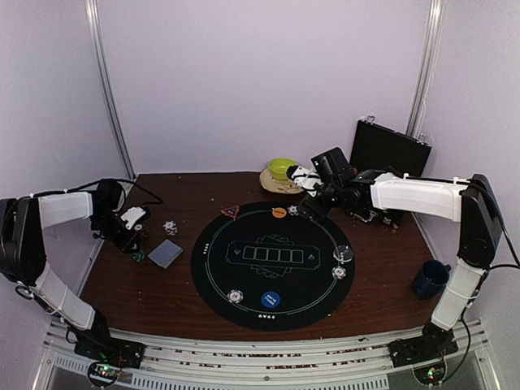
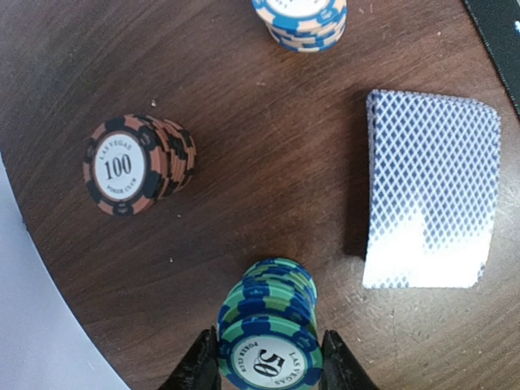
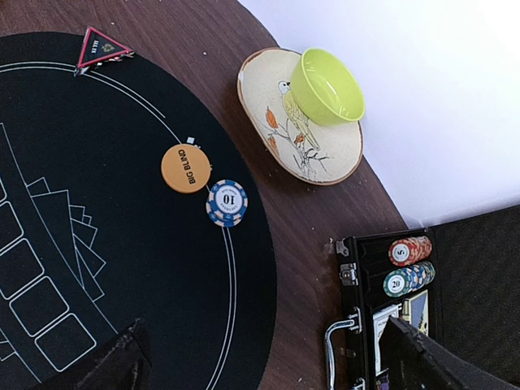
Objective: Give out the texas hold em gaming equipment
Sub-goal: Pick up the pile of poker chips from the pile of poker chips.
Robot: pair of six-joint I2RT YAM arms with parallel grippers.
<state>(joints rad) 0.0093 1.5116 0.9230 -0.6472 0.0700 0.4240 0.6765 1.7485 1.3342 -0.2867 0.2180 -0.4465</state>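
Observation:
My left gripper (image 2: 270, 357) is shut on a green-and-blue "50" chip stack (image 2: 272, 325) standing on the wood at the table's left (image 1: 138, 256). An orange-and-black "100" stack (image 2: 130, 166) and a blue-and-white stack (image 2: 302, 18) stand near it. The grey-blue card deck (image 2: 431, 191) lies to its right. My right gripper (image 3: 264, 349) is open and empty above the far right rim of the black mat (image 1: 268, 260). On the mat lie the orange "big blind" disc (image 3: 186, 168), a blue "10" chip (image 3: 227, 202), the red triangle (image 3: 99, 49), a clear disc (image 1: 343, 253) and a blue disc (image 1: 270, 300).
A green bowl (image 3: 327, 85) sits on a bird-print plate (image 3: 325, 154) beyond the mat. An open black case (image 3: 390, 325) with more chips stands at the back right. A dark blue mug (image 1: 429, 279) stands at the right. Single chips (image 1: 235, 296) (image 1: 339, 272) lie on the mat's near rim.

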